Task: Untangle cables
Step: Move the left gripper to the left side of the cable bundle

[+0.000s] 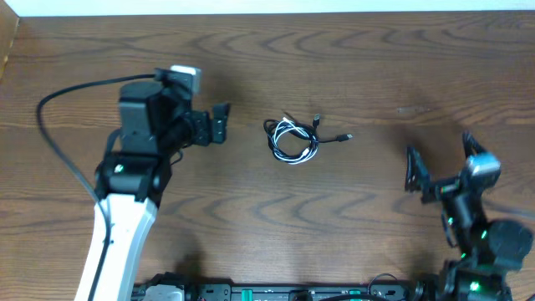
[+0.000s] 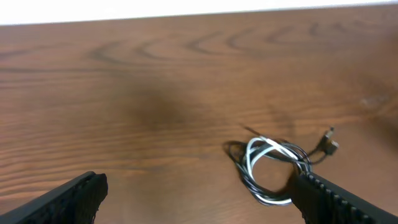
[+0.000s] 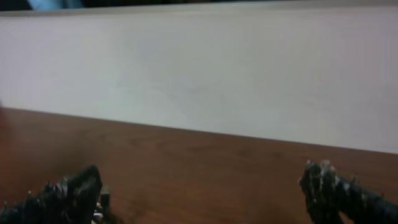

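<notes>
Between the two hands, on the brown wood-grain table [image 1: 376, 67], a thin white cord [image 2: 258, 149] and a thin black cord [image 2: 239, 158] are found looped together in one small coil. Both cords are seen just ahead of the left hand [image 1: 219, 124], close by its right-side finger [image 2: 329, 196], and no contact is made with either finger. A small plug end [image 2: 329, 140] of the black cord is stretched out past the coil, away from the left hand. The left hand is held wide open with nothing between its fingers. The right hand [image 1: 440, 157] is kept well apart from the coil, which lies off to its left; its fingers [image 3: 336, 190] are likewise spread wide and nothing is gripped.
</notes>
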Tool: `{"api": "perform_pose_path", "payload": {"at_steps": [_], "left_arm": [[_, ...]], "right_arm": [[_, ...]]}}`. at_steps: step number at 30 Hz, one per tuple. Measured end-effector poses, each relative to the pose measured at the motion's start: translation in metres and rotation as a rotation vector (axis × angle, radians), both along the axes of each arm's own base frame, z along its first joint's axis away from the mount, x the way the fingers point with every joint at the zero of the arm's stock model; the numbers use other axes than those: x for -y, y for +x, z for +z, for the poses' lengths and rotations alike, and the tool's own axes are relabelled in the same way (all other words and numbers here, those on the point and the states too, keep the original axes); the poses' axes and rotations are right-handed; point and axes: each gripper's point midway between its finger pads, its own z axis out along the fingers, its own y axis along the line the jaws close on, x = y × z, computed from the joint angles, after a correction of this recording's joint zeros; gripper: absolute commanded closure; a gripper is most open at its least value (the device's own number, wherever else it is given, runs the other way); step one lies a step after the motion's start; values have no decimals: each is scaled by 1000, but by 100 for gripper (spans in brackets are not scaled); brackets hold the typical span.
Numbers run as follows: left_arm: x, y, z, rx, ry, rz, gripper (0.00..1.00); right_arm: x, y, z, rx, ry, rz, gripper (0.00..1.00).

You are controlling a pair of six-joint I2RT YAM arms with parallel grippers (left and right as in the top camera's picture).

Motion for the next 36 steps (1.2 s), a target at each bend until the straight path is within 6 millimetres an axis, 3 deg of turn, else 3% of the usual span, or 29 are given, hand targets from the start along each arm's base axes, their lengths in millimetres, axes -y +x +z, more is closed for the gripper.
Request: {"api": "perform_pose_path", "payload": {"at_steps": [5,13,17,22,28,34,36], "left_arm": [[28,7,-16,-108,-10,-49,1],[67,12,-27,-278,-8,-124,1],[84,16,-46,-349,-62,-177,1],[104,14,-75,-464,-144,-241,1],[112,13,-103,-557,-177,-262,1],[102,24,-145,-622,-118,-179,32],[98,30,-158,-624,-89,-157,36]], "right_arm": [[-4,42,20,-133,37,94,1],[-8,111,22,-416,149,233,1],[-9,134,21,-443,169,283,1],[-12,140,9,-477,190,313,1],[-17,132,-1,-545,234,337,1],[-18,129,-5,-572,251,339,9],[-18,129,-8,-587,256,328,10]]}}
